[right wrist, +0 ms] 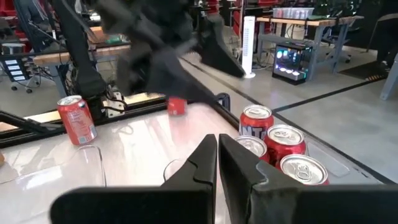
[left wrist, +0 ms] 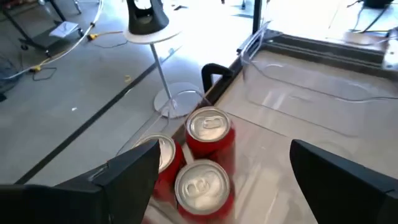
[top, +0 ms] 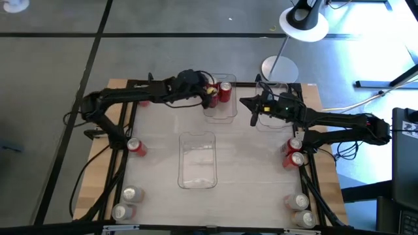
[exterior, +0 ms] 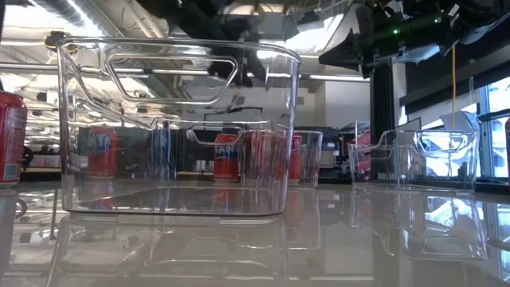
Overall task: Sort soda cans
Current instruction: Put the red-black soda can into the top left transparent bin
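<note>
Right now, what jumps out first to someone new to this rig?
The left claw hangs open over a far bin holding three red cans. Nearby, the right claw is shut and empty by the other far bin. A third, empty bin sits mid-table, with loose cans standing along both side edges.

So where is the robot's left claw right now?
In the high view, the left gripper is at the table's far edge, left of middle, open above red soda cans standing in a clear bin.
</note>
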Robot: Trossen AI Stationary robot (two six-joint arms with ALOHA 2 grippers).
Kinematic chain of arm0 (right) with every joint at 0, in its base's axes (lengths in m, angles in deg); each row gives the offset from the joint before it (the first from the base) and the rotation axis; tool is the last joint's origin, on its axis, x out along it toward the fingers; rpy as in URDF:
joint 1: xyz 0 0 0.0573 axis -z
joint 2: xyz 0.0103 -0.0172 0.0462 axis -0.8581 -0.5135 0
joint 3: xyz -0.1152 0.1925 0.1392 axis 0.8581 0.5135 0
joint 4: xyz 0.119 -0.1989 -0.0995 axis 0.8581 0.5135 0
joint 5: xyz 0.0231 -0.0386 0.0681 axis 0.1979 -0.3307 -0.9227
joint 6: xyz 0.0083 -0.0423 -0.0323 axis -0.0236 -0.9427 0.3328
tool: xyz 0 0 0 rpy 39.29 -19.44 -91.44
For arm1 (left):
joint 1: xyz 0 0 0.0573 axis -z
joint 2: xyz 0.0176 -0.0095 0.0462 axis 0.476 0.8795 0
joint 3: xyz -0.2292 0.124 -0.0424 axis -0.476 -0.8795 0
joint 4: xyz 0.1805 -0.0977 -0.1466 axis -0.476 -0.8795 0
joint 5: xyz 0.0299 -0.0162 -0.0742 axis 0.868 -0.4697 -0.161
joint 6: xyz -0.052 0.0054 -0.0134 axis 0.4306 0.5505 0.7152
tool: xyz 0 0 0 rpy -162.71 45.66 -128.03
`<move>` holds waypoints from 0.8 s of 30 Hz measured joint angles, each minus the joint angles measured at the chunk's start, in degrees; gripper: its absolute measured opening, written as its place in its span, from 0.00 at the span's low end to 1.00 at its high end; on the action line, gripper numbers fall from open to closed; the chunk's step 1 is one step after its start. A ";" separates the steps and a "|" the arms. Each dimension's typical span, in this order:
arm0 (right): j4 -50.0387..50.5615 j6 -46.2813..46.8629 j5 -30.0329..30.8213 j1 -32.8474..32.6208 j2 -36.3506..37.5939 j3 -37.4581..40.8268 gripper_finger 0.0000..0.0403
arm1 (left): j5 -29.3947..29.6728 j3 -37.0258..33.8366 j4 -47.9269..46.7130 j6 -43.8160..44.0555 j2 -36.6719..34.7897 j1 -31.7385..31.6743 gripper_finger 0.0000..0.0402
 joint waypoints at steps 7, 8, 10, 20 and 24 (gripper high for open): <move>20.67 -1.94 1.23 -1.04 2.25 -8.97 0.10 | -0.01 0.02 -9.99 1.47 -8.29 3.07 0.85; 27.52 -1.98 2.15 -1.53 2.23 -11.89 0.14 | 0.25 0.00 -11.35 1.88 -9.08 3.41 0.85; 41.67 -1.91 4.38 -2.73 1.89 -18.37 0.23 | 1.16 0.00 -13.09 2.23 -10.16 3.97 0.85; 90.37 15.96 7.41 -6.45 -1.19 -37.91 0.81 | 3.80 0.00 -14.68 2.36 -10.93 6.18 0.85; 100.05 22.70 5.18 -6.45 -1.25 -38.18 0.95 | 3.87 0.00 -14.61 2.34 -10.93 6.42 0.85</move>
